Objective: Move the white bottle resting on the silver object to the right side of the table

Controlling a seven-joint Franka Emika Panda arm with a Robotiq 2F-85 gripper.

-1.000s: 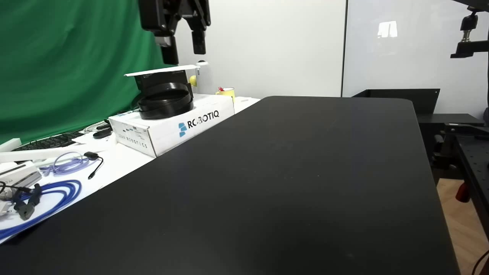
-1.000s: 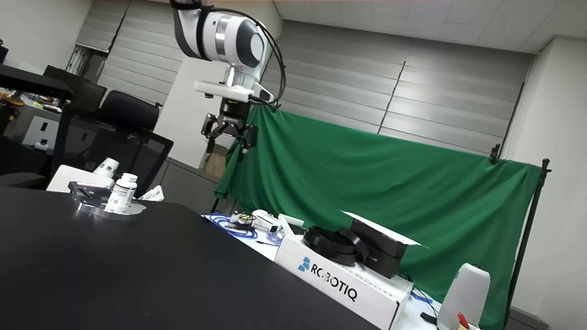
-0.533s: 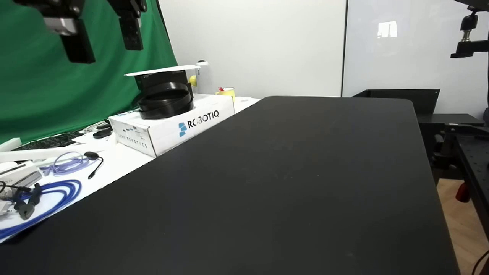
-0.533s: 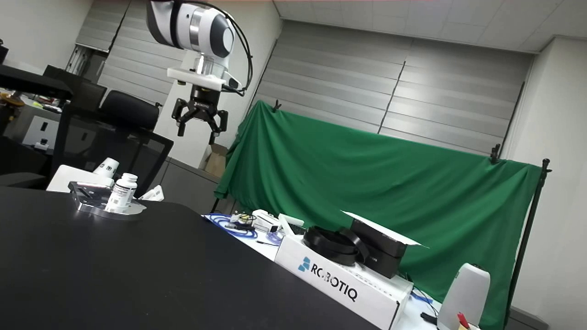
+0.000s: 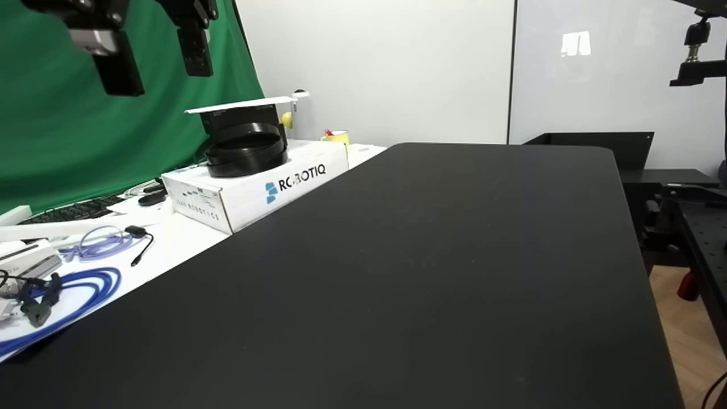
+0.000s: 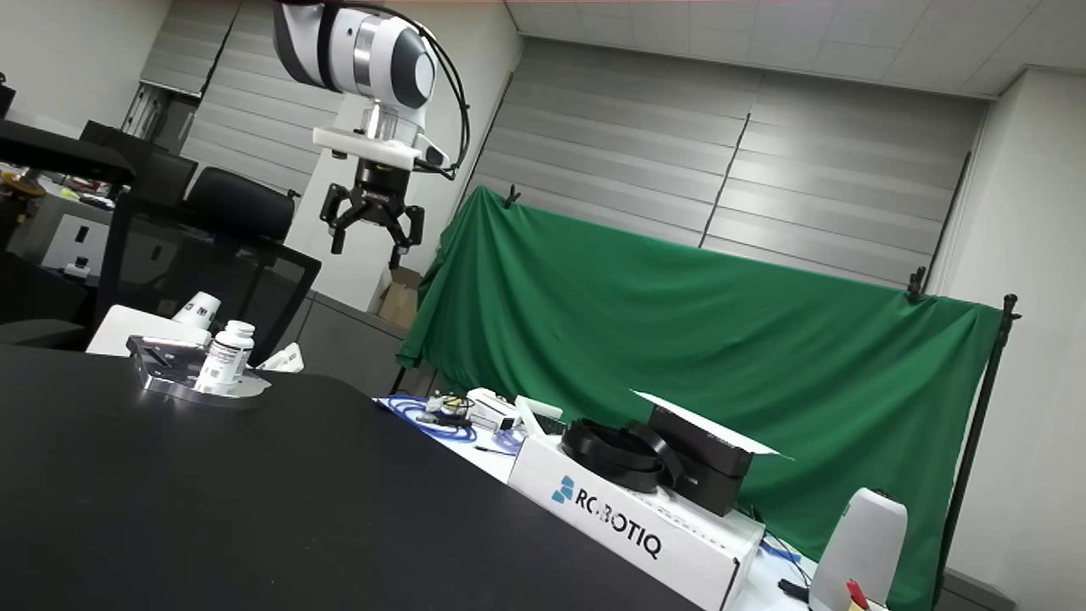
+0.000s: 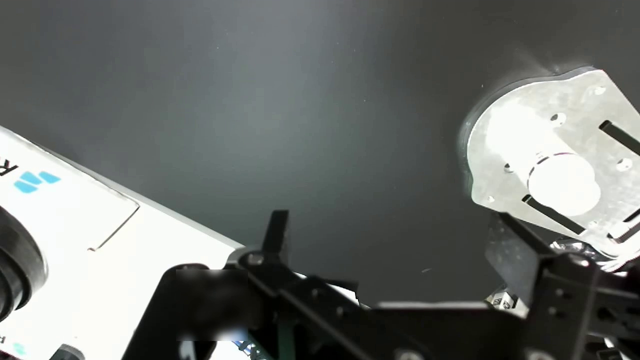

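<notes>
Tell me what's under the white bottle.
The white bottle stands on the silver object, a plate with holes and slots, which lies on the black table. The patch beneath the bottle's base is covered, so any hole there is hidden.

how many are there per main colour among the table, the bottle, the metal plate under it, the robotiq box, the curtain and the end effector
White: 2 (bottle, Robotiq box)
Black: 2 (table, end effector)
Silver: 1 (slotted metal plate)
Green: 1 (curtain)
Total: 6
</notes>
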